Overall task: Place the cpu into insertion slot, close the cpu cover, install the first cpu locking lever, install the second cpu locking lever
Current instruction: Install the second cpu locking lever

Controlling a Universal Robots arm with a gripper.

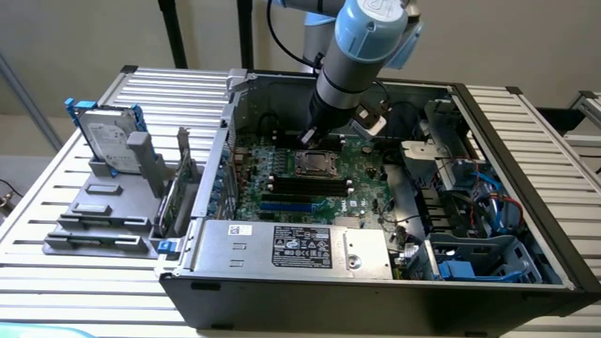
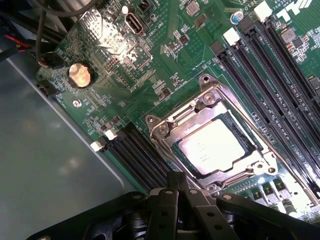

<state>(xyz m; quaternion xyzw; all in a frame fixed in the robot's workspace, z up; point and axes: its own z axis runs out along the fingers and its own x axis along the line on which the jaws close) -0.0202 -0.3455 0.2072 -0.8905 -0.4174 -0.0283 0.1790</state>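
On the slatted metal table (image 1: 84, 282) with the opened computer we keep our gripper (image 2: 179, 192) closed and empty just beside the insertion slot (image 2: 260, 162), where the cpu (image 2: 212, 149) lies under the lowered cpu cover (image 2: 167, 131), so we judge the levers need careful pressing.

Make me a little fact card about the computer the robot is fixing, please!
place: open black computer case on a slatted metal table
board: green circuit board
chip: silvery square cpu lying in the square insertion slot
cover: grey metal cpu cover closed flat around the chip
tool: shut tool, just above the board beside the socket
also nearby: grey labelled metal box
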